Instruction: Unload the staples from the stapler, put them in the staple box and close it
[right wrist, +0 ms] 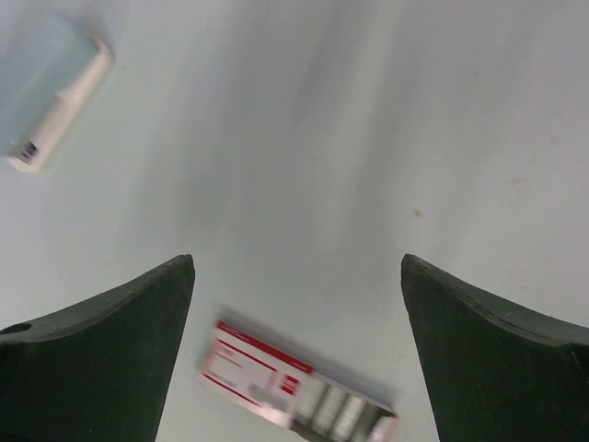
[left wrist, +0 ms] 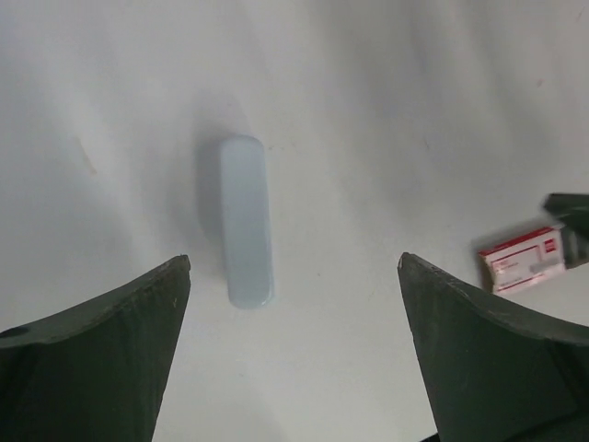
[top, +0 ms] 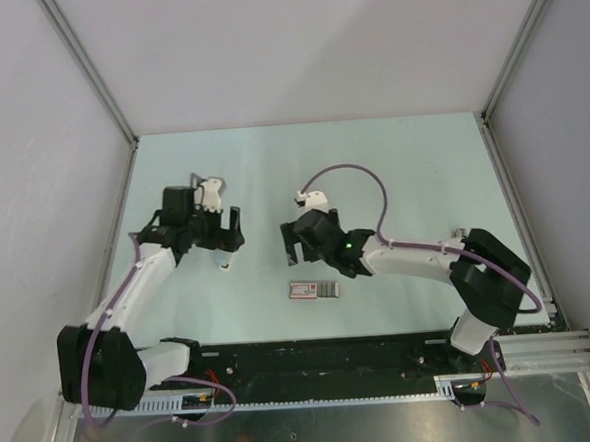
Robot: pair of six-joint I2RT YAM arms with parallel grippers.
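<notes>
Scene: Two robot arms lean over a pale green tabletop [top: 402,174], both with their jaws empty.
Stapler: The small pale blue-and-white stapler [top: 225,266] lies closed and flat on the tabletop. It is left of the middle, roughly halfway between the near and far edges.
Left arm: The left arm [top: 138,281] hovers directly above the stapler [left wrist: 246,221] with its jaws spread wide, grasping nothing. In the wrist view the stapler lies lengthwise in the gap, nearer the left finger than the right and touching neither.
Right arm: The right arm [top: 418,259] hangs over the middle of the tabletop, its jaws also parted and empty. Its wrist camera catches the stapler [right wrist: 51,92] off to one side and well clear.
Staple box: A flat red-and-white staple box [top: 313,290] lies toward the near edge, just below the right arm's jaws [right wrist: 294,387] and apart from the stapler.
Step in hand: This looks like the left jaws reopening after a grasp. The stapler is still shut and no staples can be seen outside it.
Next move: The left arm would likely draw back, and the right jaws move to the stapler and close across its narrow body. The right arm could then open the hinged top to reach the rail.
Watch for: The stapler is light and could skid if one finger touches it first.
</notes>
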